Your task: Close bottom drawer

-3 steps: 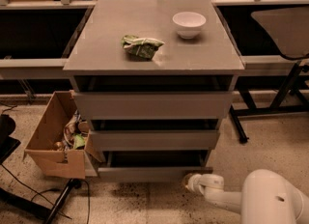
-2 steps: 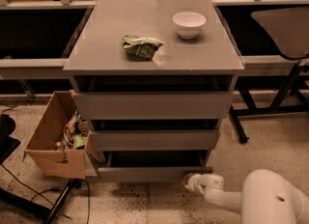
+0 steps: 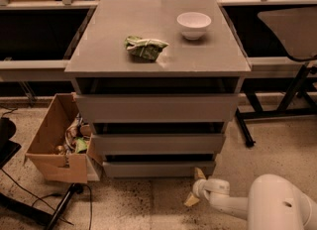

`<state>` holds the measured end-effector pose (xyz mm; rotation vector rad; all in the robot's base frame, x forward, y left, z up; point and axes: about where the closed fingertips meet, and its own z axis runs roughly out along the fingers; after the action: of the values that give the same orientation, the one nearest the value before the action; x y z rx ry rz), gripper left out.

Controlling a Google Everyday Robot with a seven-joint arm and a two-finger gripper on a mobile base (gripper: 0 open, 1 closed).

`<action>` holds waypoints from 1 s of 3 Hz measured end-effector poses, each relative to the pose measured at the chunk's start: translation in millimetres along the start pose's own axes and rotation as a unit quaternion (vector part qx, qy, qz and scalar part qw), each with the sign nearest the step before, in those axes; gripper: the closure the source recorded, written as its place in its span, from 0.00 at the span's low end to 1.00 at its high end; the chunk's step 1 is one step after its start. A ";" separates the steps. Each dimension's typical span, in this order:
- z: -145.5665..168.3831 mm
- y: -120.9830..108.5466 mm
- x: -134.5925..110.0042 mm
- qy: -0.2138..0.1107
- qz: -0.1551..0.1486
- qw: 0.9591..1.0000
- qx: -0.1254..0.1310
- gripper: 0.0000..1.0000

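Since 1 second ago the bottom drawer (image 3: 158,169) has slid a little further into the cabinet, and its front now sits higher in the view, with a dark gap showing above it. Nearest the camera, my gripper (image 3: 194,187) hangs low over the speckled floor (image 3: 148,204), just off the drawer's right front corner. Its 2 tan fingers (image 3: 199,174) are spread apart and clamped on nothing, and I cannot tell whether the upper one touches the panel. To the left, a cardboard box (image 3: 54,167) of clutter sits against the cabinet side. Above, the middle drawer (image 3: 158,143) and top drawer (image 3: 157,107) each stand out a bit. On the cabinet top (image 3: 109,50) lie a crumpled green bag (image 3: 145,47) and, further back, a white bowl (image 3: 193,25).
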<state>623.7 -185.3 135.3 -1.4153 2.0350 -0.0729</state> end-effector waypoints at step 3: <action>-72.0 -6.3 -17.2 0.058 -0.045 0.997 -0.031 0.18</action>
<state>594.0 -195.4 202.6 -1.5744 2.0820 -0.1359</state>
